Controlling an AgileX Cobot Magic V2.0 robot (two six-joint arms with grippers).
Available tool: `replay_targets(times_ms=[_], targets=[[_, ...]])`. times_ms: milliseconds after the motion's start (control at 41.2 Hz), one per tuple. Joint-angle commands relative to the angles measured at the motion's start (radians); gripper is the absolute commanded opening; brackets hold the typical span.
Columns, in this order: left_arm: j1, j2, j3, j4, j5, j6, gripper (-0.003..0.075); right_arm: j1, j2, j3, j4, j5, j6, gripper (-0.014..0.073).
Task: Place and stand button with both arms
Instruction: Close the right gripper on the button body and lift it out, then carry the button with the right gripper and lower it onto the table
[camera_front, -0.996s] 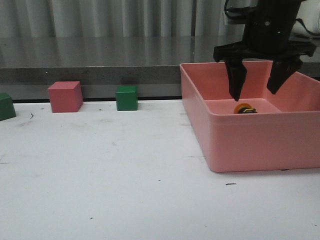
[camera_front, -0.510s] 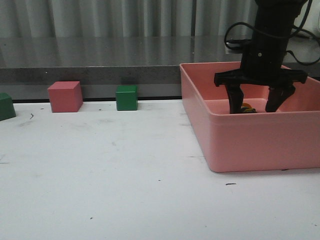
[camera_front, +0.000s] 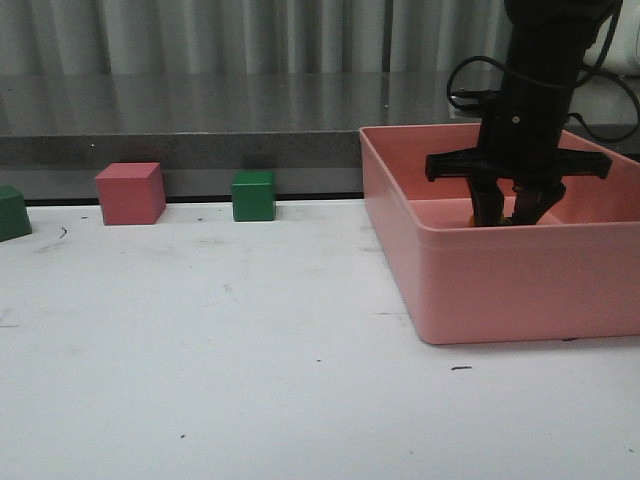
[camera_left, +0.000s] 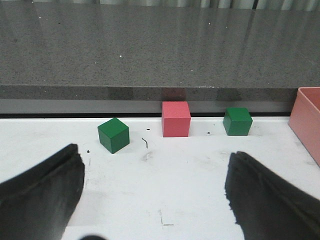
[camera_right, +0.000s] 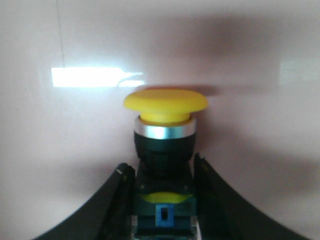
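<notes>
The button (camera_right: 165, 130) lies in the pink bin (camera_front: 500, 285). It has a yellow mushroom cap, a silver ring, a black collar and a dark bluish block. My right gripper (camera_right: 161, 167) is down inside the bin, shut on the button's block with a finger pressed against each side. In the front view the right gripper (camera_front: 508, 212) reaches below the bin's rim, and its fingers hide the button almost fully. My left gripper (camera_left: 155, 155) hangs open over bare white table with nothing between its fingers. The left arm is outside the front view.
Along the table's back edge stand a pink cube (camera_front: 130, 193), a green cube (camera_front: 253, 195) and another green cube (camera_front: 12, 212) at the far left. A dark ledge (camera_front: 180, 150) runs behind them. The bin's tall walls enclose the right gripper.
My right gripper has dropped from above the bin down to its floor, and its fingers have gone from spread wide to shut on the button. The cubes have not moved.
</notes>
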Motion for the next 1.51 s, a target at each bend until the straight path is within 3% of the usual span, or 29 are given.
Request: replay_targets(times_ms=[0,413,632,875,1069,1482], targets=[[0.004,0.01,-0.027,0.0,-0.078,-0.012,0.0567,-0.004,-0.057,-0.031,0.003,-0.004,0.0,0.0223],[0.004,0.01,-0.027,0.0,-0.078,-0.012,0.0567,0.011,-0.21,-0.029,0.013,0.031,-0.004,0.0223],[0.004,0.01,-0.027,0.0,-0.078,-0.012,0.0567,0.076,-0.34,-0.029,0.011,0.035,-0.057,0.0223],[0.004,0.01,-0.027,0.0,-0.078,-0.012,0.0567,0.218,-0.432,-0.029,0.016,0.031,-0.057,0.0223],[0.004,0.01,-0.027,0.0,-0.078,-0.012,0.0567,0.348,-0.416,-0.029,0.104,-0.022,-0.038,0.0223],[0.004,0.01,-0.027,0.0,-0.078,-0.012,0.0567,0.547,-0.247,-0.032,0.088,-0.069,0.195,0.0225]])
